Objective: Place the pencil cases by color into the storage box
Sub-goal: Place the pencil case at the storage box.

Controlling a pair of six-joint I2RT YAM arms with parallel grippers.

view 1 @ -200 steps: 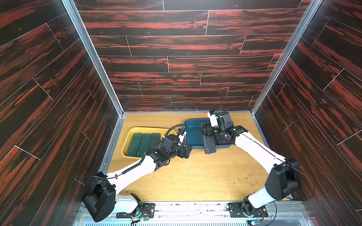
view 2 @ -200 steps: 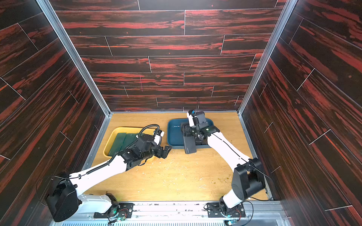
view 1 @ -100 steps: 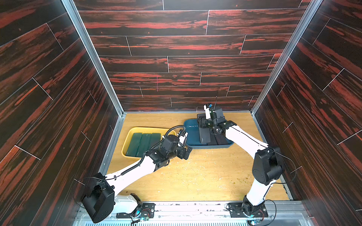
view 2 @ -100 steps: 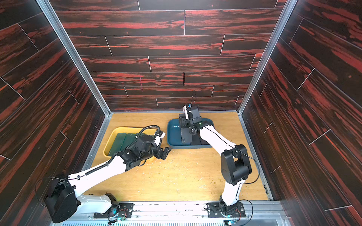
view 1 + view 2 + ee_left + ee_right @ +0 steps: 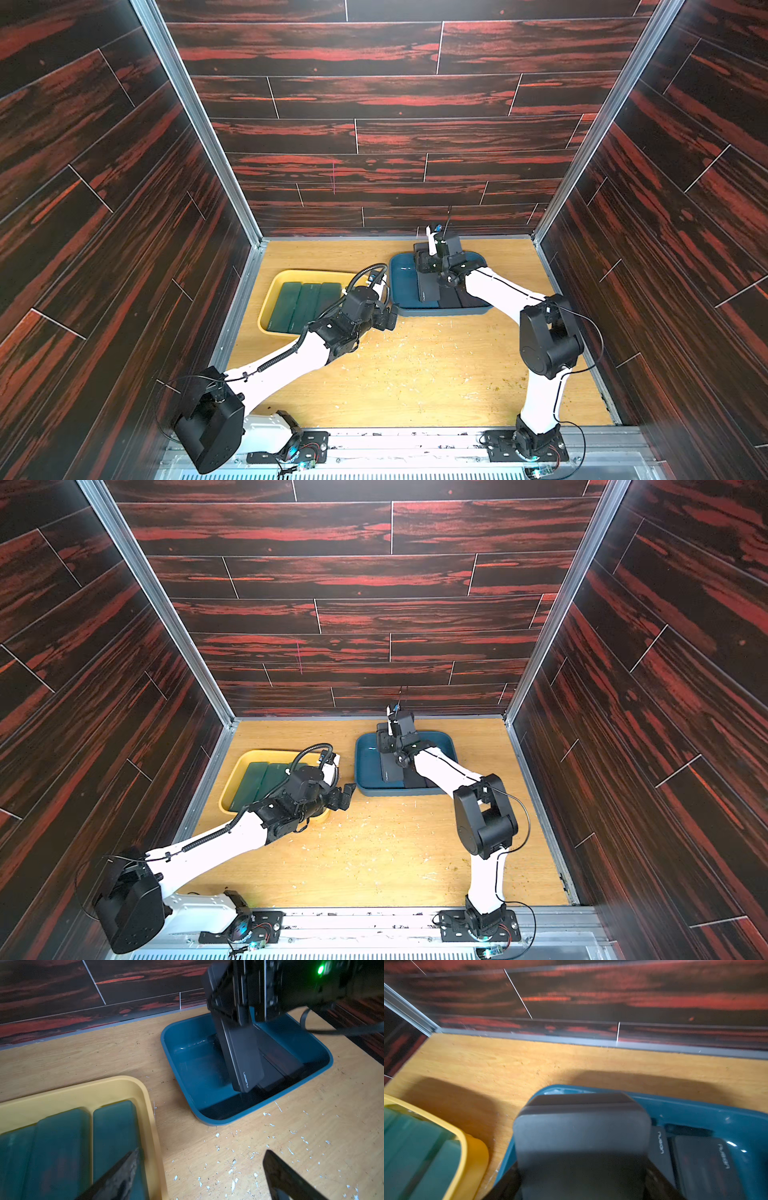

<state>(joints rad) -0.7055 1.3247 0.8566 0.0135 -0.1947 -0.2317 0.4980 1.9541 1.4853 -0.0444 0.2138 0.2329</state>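
Four dark green pencil cases (image 5: pixel 305 305) (image 5: pixel 62 1147) lie side by side in a yellow tray (image 5: pixel 307 273) (image 5: pixel 83 1088). My right gripper (image 5: pixel 432 266) (image 5: pixel 581 1184) is shut on a black pencil case (image 5: pixel 428 286) (image 5: pixel 241 1059) (image 5: pixel 581 1136). It holds the case tilted over the left half of the blue tray (image 5: pixel 401 266) (image 5: pixel 180 1059), logo end lowest. Two more black cases (image 5: pixel 461 297) (image 5: pixel 704 1159) lie in that tray's right half. My left gripper (image 5: pixel 388 320) (image 5: pixel 202 1152) hangs open and empty over the table between the two trays.
The two trays stand side by side near the back wall, yellow at the left and blue at the right. Dark wood-pattern walls close in the back and both sides. Pale flecks litter the wooden table (image 5: pixel 415 374) in front of the trays.
My right gripper carried the black case from over the blue tray's front edge back and left, further over the tray. The left arm has hardly moved.
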